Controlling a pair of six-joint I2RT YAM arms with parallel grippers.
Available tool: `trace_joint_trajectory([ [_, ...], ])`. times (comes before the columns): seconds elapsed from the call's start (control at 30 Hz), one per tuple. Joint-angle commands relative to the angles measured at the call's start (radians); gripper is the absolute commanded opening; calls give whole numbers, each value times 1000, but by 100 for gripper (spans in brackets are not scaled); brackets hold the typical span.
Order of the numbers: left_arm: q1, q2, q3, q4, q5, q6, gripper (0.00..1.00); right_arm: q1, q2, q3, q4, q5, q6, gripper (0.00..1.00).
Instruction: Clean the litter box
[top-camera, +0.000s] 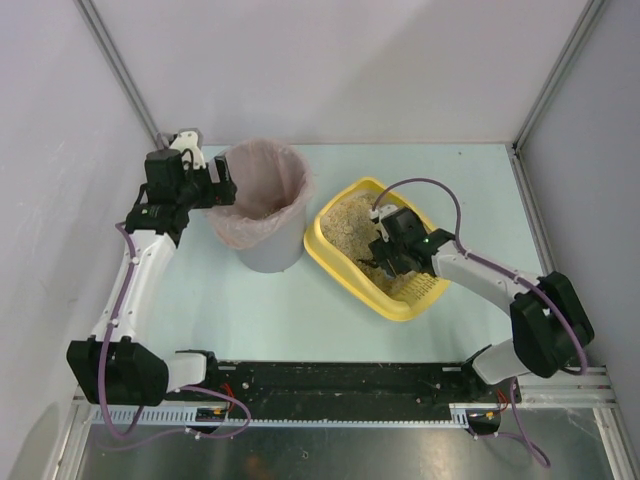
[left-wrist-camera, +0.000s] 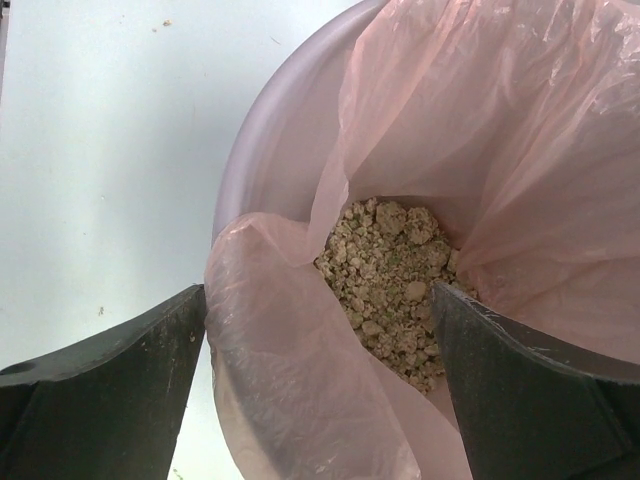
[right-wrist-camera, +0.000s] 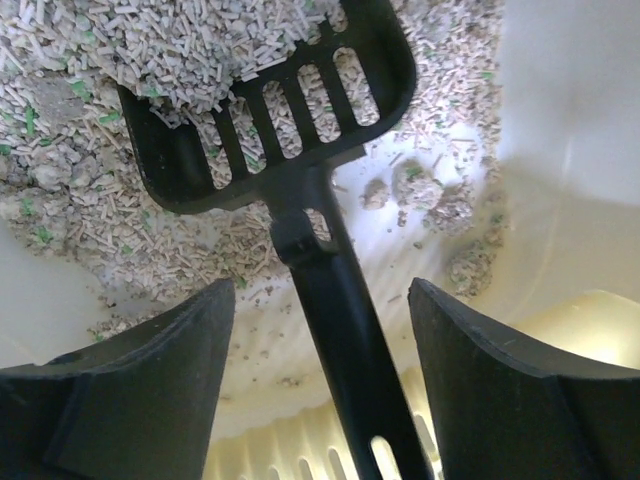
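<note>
Reaching into one yellow plastic litter box (top-camera: 402, 311), right tool (right-wrist-camera: 322, 298) released astride one black slotted scoop (right-wrist-camera: 300, 195); left tool (left-wrist-camera: 318, 292) released astride one pink-lined grey bin (top-camera: 268, 252).

scoop (right-wrist-camera: 300, 240) handle cut off, litter box (right-wrist-camera: 570, 150) cropped

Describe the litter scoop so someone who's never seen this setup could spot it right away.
On the pale table, right of the grey bin with the pink liner, sits a yellow litter box. The scoop lies inside it: black against the pale litter, with a slotted head and long handle.
</note>
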Motion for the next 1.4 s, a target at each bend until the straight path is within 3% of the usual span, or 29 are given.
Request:
trace_joint_trajectory([
  [0.0, -4, -35, -11, 40, -22, -8, 99, 15, 41, 41, 54, 5, -7, 70],
  [0.47, -4, -34, -16, 45, -7, -8, 100, 7, 121, 41, 175, -65, 36, 33],
  [0.8, -4, -37, -17, 48, 7, -14, 99, -40, 110, -10, 323, -122, 138, 0],
  [1.1, -4, -32, -20, 54, 19, -17, 100, -92, -23, -218, 606, -155, 272, 0],
  [1.37, -4, -32, -20, 54, 21, -17, 100, -94, -140, -283, 640, -134, 257, 0],
])
